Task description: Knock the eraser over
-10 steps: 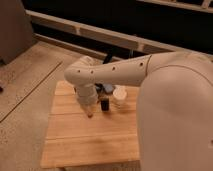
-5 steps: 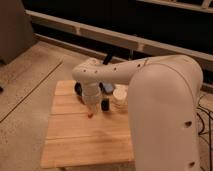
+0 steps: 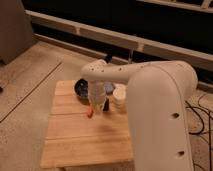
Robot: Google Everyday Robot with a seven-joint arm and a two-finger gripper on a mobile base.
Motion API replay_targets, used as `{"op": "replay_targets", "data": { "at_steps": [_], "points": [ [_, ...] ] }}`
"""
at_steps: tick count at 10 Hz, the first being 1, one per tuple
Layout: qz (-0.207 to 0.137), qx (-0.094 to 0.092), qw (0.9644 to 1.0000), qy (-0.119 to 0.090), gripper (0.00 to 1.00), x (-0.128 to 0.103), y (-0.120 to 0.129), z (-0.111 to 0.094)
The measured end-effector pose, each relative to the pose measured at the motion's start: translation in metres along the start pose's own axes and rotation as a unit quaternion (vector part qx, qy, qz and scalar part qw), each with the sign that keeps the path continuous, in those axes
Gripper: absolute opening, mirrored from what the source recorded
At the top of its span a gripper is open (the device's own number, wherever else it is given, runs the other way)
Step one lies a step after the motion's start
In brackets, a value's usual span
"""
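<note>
- Your arm comes in from the right foreground as a large white shell and bends down over the back half of the wooden table.
- The gripper points straight down and hangs low over the table top, near the middle of its far part.
- You cannot tell whether the gripper is open or closed; its tip blends into the dark shapes below it.
- The eraser shows as a small dark block on the table just beside the gripper, on the side toward the white cup.
- You cannot make out whether the gripper touches the eraser, nor whether the eraser stands fully upright, since the wrist covers part of it.
- The white cup stands just past the eraser, close to the arm's shell.
- A thin orange-red stick lies on the wood at the gripper's other side, close to its tip.
- A dark bowl sits behind the stick, near the table's far edge.
</note>
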Motion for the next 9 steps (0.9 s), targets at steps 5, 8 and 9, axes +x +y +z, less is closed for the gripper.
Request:
{"op": "replay_targets", "data": {
  "at_steps": [5, 8, 9],
  "points": [
    [0.006, 0.025, 0.9994, 0.021, 0.0, -0.033, -0.019, 0.013],
    [-0.003, 0.054, 0.9957, -0.075, 0.0, -0.073, -0.025, -0.004],
    [-0.018, 0.068, 0.9876, -0.14, 0.0, -0.088, -0.021, -0.023]
  ]
}}
